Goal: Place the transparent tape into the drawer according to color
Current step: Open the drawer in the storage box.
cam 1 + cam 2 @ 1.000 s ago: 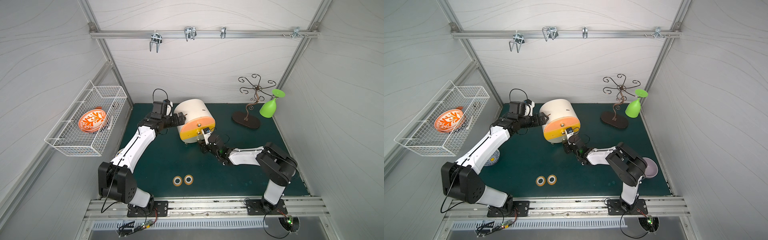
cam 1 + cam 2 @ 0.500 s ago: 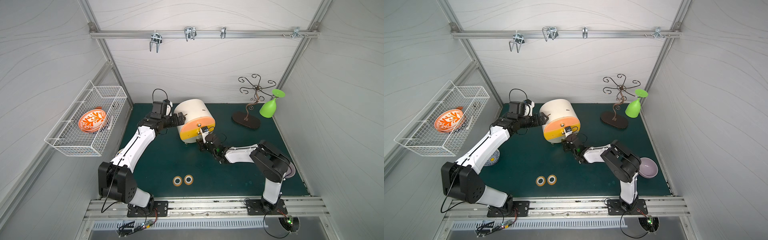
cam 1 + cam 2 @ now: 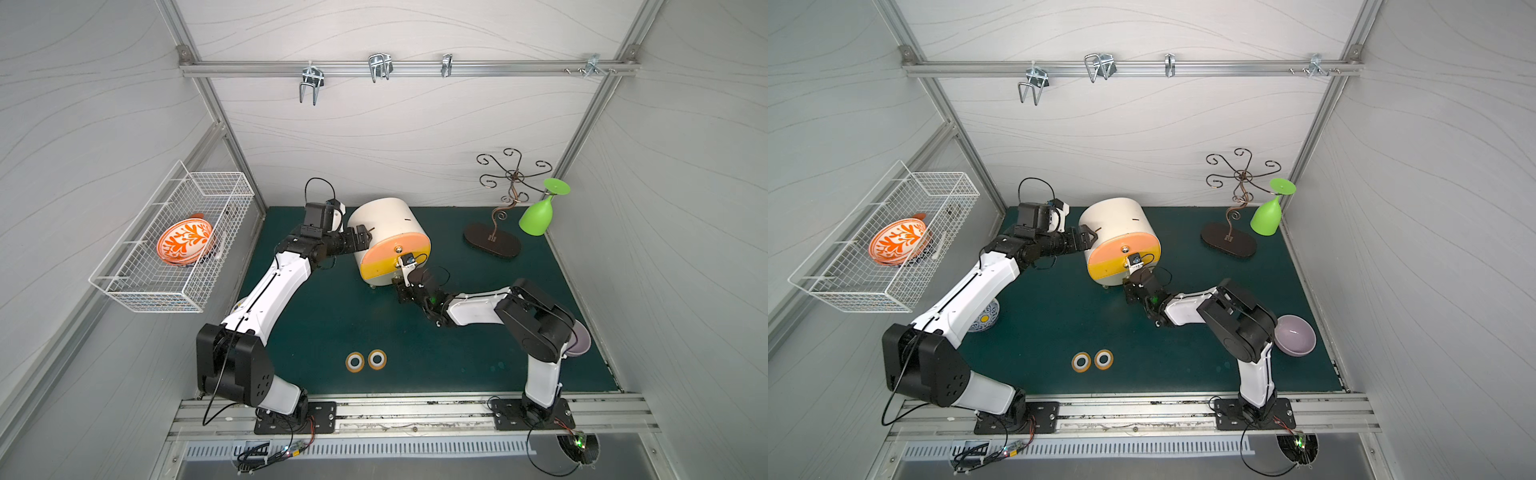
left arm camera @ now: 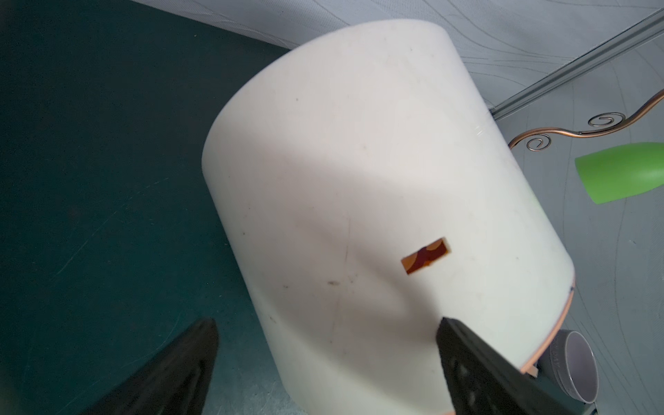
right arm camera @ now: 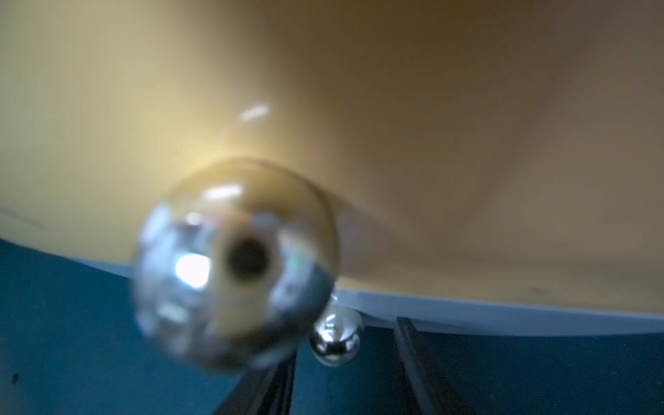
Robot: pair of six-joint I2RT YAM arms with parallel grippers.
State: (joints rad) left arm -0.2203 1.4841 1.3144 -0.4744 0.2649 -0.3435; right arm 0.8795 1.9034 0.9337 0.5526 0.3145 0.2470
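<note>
At drawer front [image 3: 392,257], right end effector [image 5: 345,341] flanks small knob [image 5: 335,344]

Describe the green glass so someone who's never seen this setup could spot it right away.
Find the dark green mat, then the curly metal stand in its far right corner. The green glass is foot-up, bowl-down at one of the stand's arms, and it is the only bright green thing there.
</note>
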